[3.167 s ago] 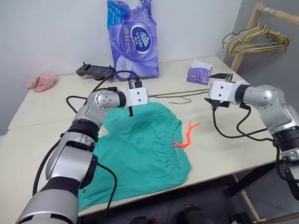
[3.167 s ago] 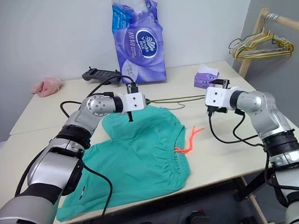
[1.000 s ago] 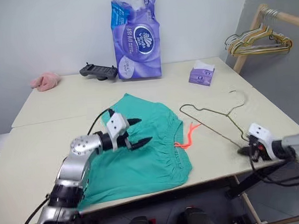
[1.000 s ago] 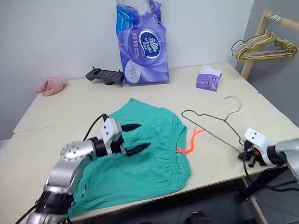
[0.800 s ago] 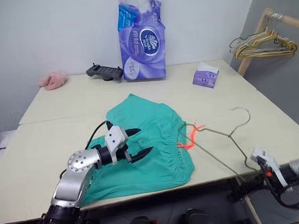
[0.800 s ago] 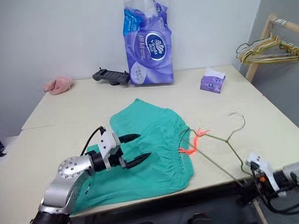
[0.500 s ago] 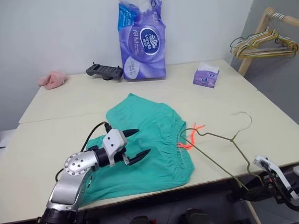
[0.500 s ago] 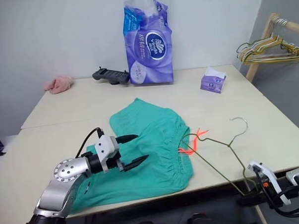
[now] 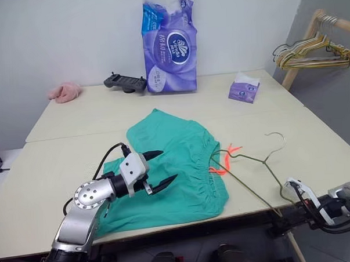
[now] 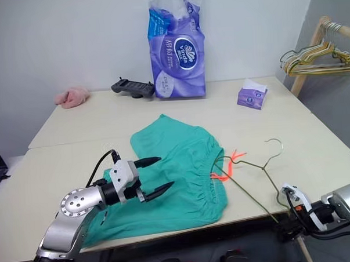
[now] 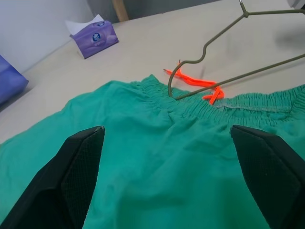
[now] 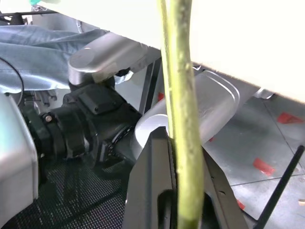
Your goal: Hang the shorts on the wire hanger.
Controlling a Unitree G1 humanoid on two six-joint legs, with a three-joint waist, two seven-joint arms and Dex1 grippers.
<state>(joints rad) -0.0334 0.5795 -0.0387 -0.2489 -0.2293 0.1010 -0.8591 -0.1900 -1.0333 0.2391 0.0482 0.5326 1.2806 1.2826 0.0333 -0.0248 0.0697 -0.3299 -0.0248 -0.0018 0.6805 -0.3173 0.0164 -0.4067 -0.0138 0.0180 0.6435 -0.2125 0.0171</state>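
Observation:
The teal shorts (image 9: 176,160) lie flat on the table (image 9: 75,118), with the orange drawstring (image 9: 224,161) at the waistband. My left gripper (image 9: 165,166) hovers just over the shorts, open, with nothing between its black fingers (image 11: 81,176). The thin wire hanger (image 9: 252,159) is tilted: one bent end (image 11: 174,90) rests on the waistband beside the drawstring, and its hook (image 9: 275,139) points away. My right gripper (image 9: 282,210) sits at the table's front right edge, shut on the hanger's near corner; the wire (image 12: 183,119) runs between its fingers.
A tall purple tissue pack (image 9: 170,44), a black controller (image 9: 124,82) and a pink cloth (image 9: 64,92) sit along the back. A small purple tissue box (image 9: 244,90) is at the back right. A wooden rack with bunched hangers (image 9: 314,49) stands beyond the table's right side.
The right gripper sank to the table's front edge with the hanger, whose far end is now on the waistband by the drawstring. The left gripper moved and opened. The view shifted a little.

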